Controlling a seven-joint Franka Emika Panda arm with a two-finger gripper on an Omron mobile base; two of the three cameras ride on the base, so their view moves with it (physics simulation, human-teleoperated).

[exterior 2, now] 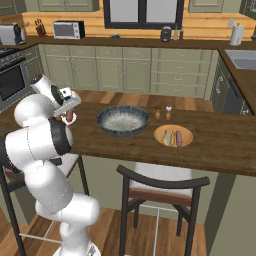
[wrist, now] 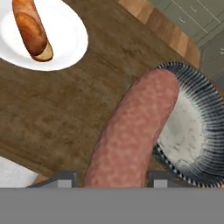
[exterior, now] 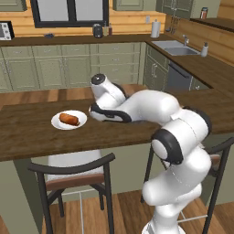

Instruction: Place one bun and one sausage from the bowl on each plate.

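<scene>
The end effector [wrist: 111, 179] pinches a sausage [wrist: 133, 131] lengthwise above the wooden bench [wrist: 65, 109], between the emptied bowl [wrist: 192, 131] and the white plate [wrist: 65, 39], which holds only a bun [wrist: 30, 28]. To finish well, I judge it should lower the sausage beside that bun (not on top) before letting go. The orange plate [exterior 2: 173, 135], right of the bowl, already holds its pair; cabinets line the kitchen's far wall.

Soft, even light everywhere, with almost no shadows on the counter [exterior: 27, 132]. The close sausage [wrist: 131, 135] looks a bit blurry, maybe.
</scene>
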